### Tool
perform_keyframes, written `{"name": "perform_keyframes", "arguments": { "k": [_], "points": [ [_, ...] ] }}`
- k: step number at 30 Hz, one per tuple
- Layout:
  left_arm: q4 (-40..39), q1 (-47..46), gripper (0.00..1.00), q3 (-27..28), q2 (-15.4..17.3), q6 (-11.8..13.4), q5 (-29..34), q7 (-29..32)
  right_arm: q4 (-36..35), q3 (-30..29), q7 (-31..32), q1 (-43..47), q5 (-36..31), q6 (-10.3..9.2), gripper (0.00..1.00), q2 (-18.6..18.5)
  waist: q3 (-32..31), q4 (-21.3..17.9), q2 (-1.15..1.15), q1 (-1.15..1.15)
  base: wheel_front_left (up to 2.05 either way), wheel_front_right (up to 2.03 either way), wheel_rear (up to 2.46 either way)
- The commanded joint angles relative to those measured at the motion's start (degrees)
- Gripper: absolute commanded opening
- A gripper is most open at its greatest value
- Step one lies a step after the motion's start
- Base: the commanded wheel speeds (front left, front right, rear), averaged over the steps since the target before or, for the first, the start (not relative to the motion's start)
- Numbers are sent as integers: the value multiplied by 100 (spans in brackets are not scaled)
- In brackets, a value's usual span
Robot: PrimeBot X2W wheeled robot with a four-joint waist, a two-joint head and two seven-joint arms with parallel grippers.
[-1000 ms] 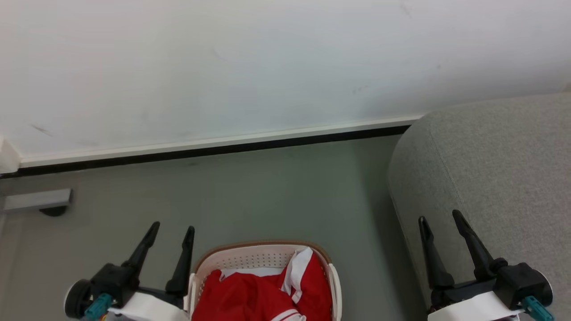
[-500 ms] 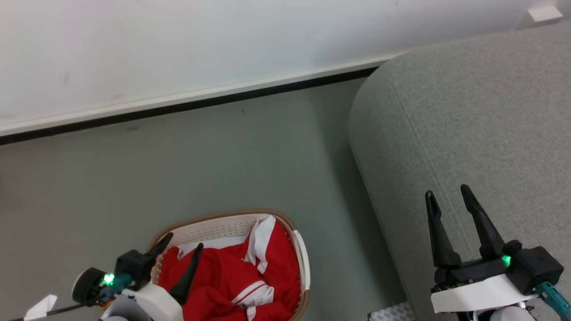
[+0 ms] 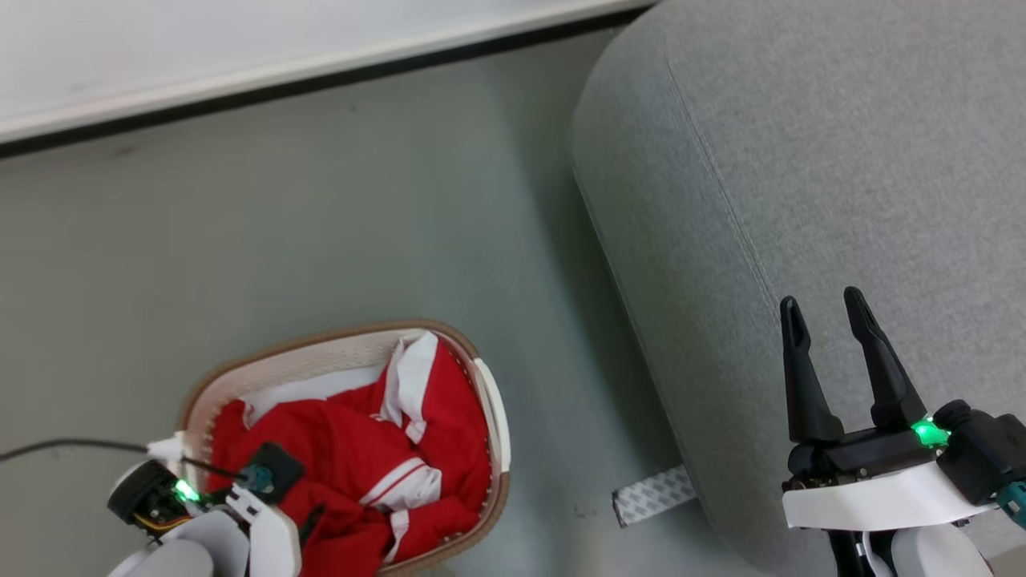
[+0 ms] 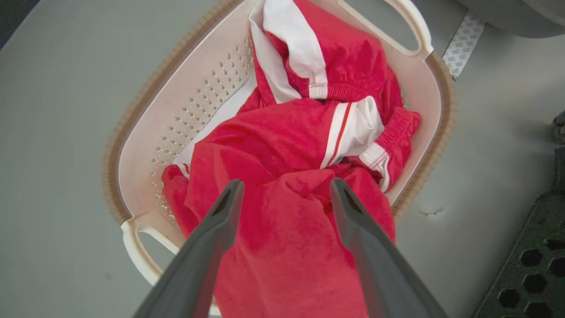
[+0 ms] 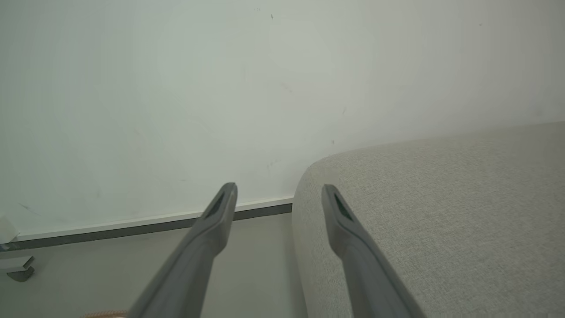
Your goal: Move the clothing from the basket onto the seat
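Left gripper (image 4: 286, 182) poised over the clothing (image 4: 282, 145), which lies heaped in the basket (image 3: 321, 336) on the floor near the seat (image 3: 801, 160), not touching it. Its jaws stand wide and hold nothing; the right gripper (image 3: 822, 298), likewise spread and empty, hangs above the seat's edge. I would sink both fingers deep into the topmost fold before closing — a shallow pinch may slip. I read no brand or writing anywhere.

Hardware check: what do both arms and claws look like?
Right claw: two long dark tapered fingers on a black base, white wrist shell, green light, teal connector. Left claw: same dark fingers; green light and thin black cable at its wrist.
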Motion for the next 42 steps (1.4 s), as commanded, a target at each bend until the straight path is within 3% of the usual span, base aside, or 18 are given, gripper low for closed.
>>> {"name": "perform_keyframes", "arguments": {
  "k": [1,11,19,20,21,22,24,25,26,28,29,38,42],
  "points": [
    [42,-115,100,-166,78,9,-41,89,-42,-8,2,-89,34,-12,100,-22,223,-152,0,-1,0,0,0],
    [252,-1075,100,-2094,765,10,-394,904,-258,155,2,-198,351,-12,100,-19,885,-573,0,-1,0,0,0],
    [218,-1587,100,-2597,1046,10,-483,1246,-400,350,2,-240,626,-12,100,-18,1425,-927,0,-1,0,0,0],
    [232,-1625,77,-2609,1088,10,-453,1337,-418,372,2,-241,649,-12,100,-18,1481,-966,0,-1,0,0,0],
    [244,-1655,67,-2620,1133,10,-353,1442,-430,392,2,-232,661,-12,100,-19,1531,-1002,0,-1,0,0,0],
    [235,-1658,68,-2629,1149,10,-287,1528,-439,393,2,-224,680,-12,100,-19,1571,-1023,0,-1,0,0,0],
    [153,-1568,86,-2633,1131,9,-59,1692,-465,371,2,-191,692,-12,100,-16,1637,-1029,0,-1,0,0,0],
    [134,-1543,85,-2633,1142,9,3,1763,-470,353,2,-176,695,-12,100,-17,1660,-1028,0,-1,0,0,0],
    [119,-1534,70,-2634,1158,9,49,1824,-475,334,2,-161,696,-12,100,-18,1678,-1026,0,-1,0,0,0],
    [82,-1505,20,-2630,1169,10,193,1976,-488,317,2,-142,703,-12,100,-18,1701,-1024,0,-1,0,0,0],
    [61,-1476,0,-2632,1165,10,229,2053,-492,312,2,-138,705,-12,100,-18,1707,-1024,0,-1,0,0,0],
    [-84,-1486,0,-2634,1201,10,77,1920,-416,346,2,-215,673,-12,100,-18,1580,-1048,0,-1,0,0,0],
    [82,-1541,0,-2633,1075,10,-18,1731,-341,354,2,-261,622,-12,100,-21,1383,-1013,0,-1,0,0,0]
  ]
}}
